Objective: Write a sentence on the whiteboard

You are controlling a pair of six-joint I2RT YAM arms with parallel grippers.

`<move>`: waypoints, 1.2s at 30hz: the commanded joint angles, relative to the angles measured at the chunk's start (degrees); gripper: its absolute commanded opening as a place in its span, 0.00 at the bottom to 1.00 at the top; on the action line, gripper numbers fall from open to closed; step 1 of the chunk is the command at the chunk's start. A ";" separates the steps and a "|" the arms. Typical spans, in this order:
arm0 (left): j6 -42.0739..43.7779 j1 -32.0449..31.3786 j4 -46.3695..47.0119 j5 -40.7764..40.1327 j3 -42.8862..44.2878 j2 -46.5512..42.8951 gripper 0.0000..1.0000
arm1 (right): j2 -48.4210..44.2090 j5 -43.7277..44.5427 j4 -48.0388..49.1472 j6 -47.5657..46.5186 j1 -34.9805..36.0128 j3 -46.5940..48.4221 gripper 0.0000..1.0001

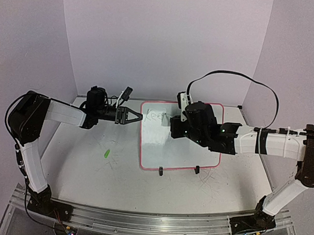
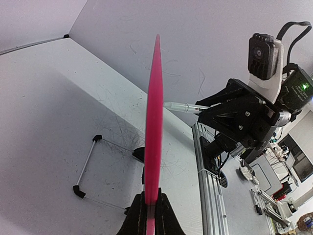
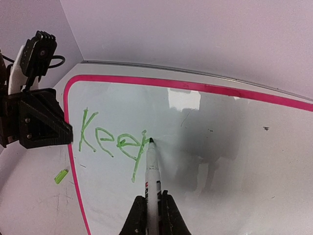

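1. The whiteboard (image 1: 184, 148) sits in the middle of the table (image 1: 91, 172), between the two arms, with its two black feet (image 1: 160, 171) at the near edge.
2. Of the sentence (image 3: 112, 142), one green word is nearly down: "Keep", slanted across the board's upper left corner. Its last letter is still being drawn, with the loop only just begun.
3. Left to do, by my reading, is the rest of that letter and every word after that one. Most of the white face is bare, so the job is in its early part.
4. The right pincer (image 3: 152, 208) is closed tight on a marker (image 3: 152, 176), whose tip touches the board at the top of that last letter.
5. The left pincer (image 2: 150, 208) is clamped on the pink frame (image 2: 154, 122) at the board's left edge, probably to steady it.
6. A small green piece (image 1: 107, 153), perhaps the marker's cap, lies on the table left of the board, apart from both arms.
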 commanded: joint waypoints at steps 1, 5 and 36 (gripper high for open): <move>0.13 -0.43 1.05 2.81 0.41 -2.78 0.00 | -0.92 3.88 -0.58 1.34 -0.51 0.65 0.00; 0.13 -0.41 1.03 2.85 0.40 -2.73 0.00 | -1.60 3.48 -1.19 2.06 -0.46 -0.51 0.00; 0.13 -0.42 1.04 2.90 0.23 -2.93 0.00 | 1.04 -1.54 -0.73 5.12 0.06 -1.64 0.00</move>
